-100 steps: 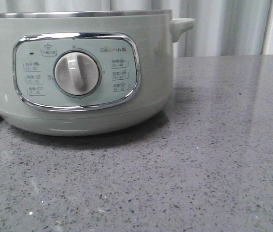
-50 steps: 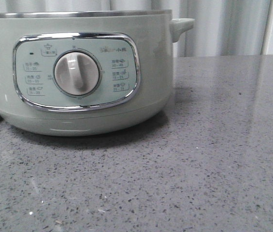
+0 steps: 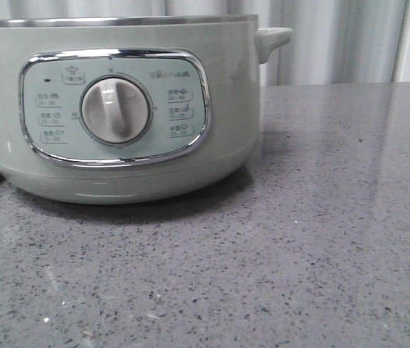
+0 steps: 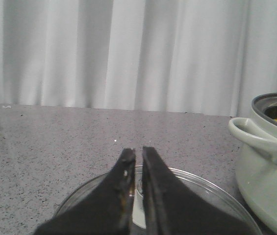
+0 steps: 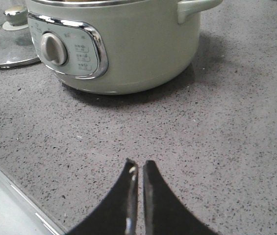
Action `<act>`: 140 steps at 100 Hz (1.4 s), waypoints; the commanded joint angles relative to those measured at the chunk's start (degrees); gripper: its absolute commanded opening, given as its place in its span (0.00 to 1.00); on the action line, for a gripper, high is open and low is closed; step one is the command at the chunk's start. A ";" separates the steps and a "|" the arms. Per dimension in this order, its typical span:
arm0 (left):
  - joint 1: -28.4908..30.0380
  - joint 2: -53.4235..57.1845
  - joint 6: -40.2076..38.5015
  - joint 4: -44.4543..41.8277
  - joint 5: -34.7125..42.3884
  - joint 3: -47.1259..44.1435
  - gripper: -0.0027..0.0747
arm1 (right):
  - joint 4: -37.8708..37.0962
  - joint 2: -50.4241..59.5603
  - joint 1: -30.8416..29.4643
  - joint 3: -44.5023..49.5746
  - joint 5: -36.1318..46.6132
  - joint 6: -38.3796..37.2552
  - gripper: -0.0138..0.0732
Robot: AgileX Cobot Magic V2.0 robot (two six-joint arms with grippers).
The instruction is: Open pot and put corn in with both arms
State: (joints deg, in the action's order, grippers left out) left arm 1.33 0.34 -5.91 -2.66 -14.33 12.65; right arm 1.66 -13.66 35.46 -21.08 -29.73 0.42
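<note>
The work surface is a grey speckled stone countertop (image 3: pixel 321 239) with a polished finish that carries soft vertical reflections. Behind it hangs a pale grey-white pleated curtain (image 4: pixel 128 54), spanning the background. A lighter strip runs along the countertop's near edge (image 5: pixel 11 205).

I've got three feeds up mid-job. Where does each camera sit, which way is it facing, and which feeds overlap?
Front: low over the table, facing forward, close on the pot and its dial; no arm shows.
Left wrist: on the left arm, looking along the left gripper over the glass lid toward the curtain; something yellow shows inside the pot.
Right wrist: on the right arm, looking down past the right gripper at the pot's dial side.
Shared: all three show the pot; both wrist views show the lid.
</note>
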 commanded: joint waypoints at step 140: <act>-4.20 1.81 11.06 4.67 -2.50 -13.16 0.01 | -0.45 -0.43 -0.16 -1.36 3.70 0.24 0.08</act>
State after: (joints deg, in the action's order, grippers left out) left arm -2.40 0.34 5.68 1.93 -18.88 -0.14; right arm 1.64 -13.66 35.46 -21.04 -29.95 0.42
